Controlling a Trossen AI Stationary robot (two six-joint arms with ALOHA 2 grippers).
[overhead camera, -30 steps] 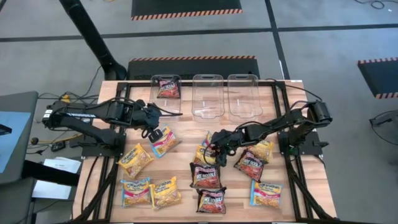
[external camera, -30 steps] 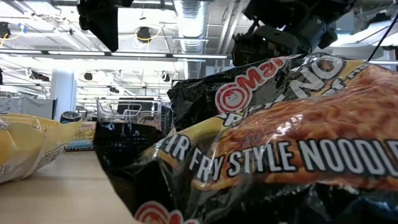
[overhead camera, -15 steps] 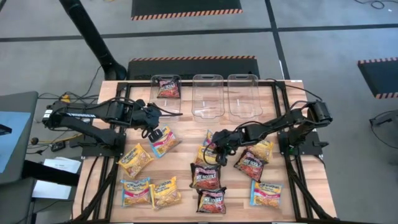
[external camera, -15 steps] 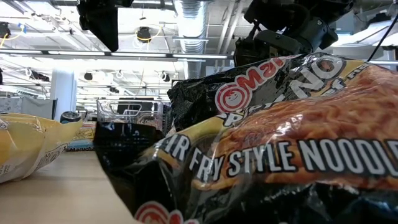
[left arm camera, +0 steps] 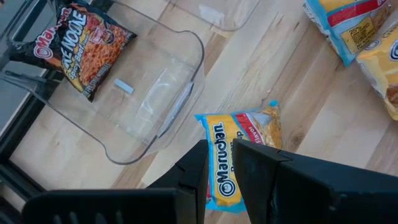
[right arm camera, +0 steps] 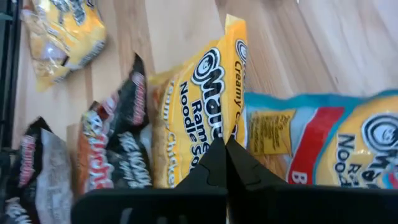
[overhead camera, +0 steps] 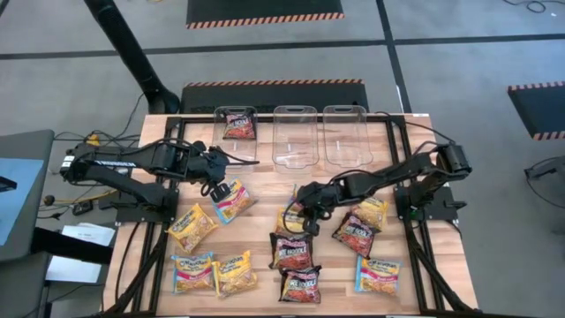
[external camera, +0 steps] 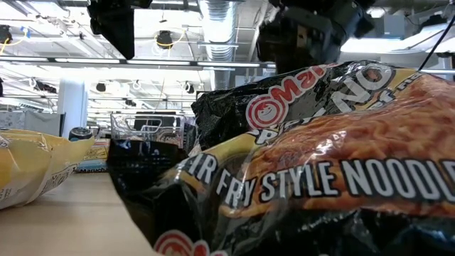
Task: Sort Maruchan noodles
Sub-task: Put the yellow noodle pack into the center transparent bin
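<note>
Several Maruchan noodle packets lie scattered on the wooden table. My left gripper [overhead camera: 218,189] is left of centre and part open above a blue-yellow packet [left arm camera: 245,134]. My right gripper [overhead camera: 298,208] is at the table's middle, shut at the edge of a yellow packet [right arm camera: 199,106]. That packet lies partly over a dark packet [right arm camera: 118,143], and a blue packet [right arm camera: 323,143] lies beside it. One dark red packet [overhead camera: 238,124] lies in the left tub [overhead camera: 237,146]. My left gripper holds nothing between its two fingers. The blue-yellow packet lies flat below the fingertips. It rests on the table. My right gripper's fingertips meet on the yellow packet's edge [right arm camera: 231,134], near the corner next to the blue packet. The fingers come slanting down from the table's right. The packet lies on the table and on the dark packet.
Three clear tubs stand in a row at the far edge; the middle one [overhead camera: 295,132] and the right one [overhead camera: 344,132] hold nothing. More packets lie near left [overhead camera: 192,227], near centre [overhead camera: 300,284] and near right [overhead camera: 378,274]. A dark metal frame rims the table.
My right gripper has shut at the yellow packet's edge and shifted a little toward the far edge. The left gripper and the packet below it have kept still.
</note>
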